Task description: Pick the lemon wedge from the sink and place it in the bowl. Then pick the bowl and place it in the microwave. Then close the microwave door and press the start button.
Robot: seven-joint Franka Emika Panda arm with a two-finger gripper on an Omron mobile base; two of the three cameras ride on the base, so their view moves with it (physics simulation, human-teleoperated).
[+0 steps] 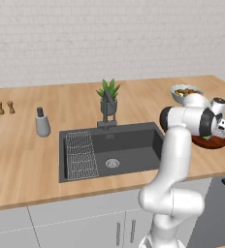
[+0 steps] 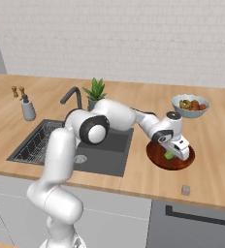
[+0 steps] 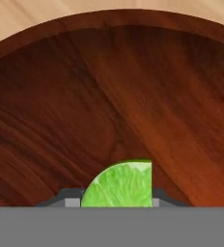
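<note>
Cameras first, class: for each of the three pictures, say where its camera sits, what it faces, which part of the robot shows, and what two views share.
Left base view: behind the arm's left, looking down over the sink; the arm rises lower right.
Right base view: behind its right, facing the counter; the arm reaches from lower left to the bowl.
Hand view: on the hand, looking into the bowl; the gripper holds the lemon wedge.
Shared: both base views show the sink, plant and food bowl.

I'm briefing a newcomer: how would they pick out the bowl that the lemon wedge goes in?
Start at the sink and go right along the wooden counter. The bowl lies under the gripper: shallow, glossy, dark reddish-brown. The pale bowl behind it holds brown and yellow food.
</note>
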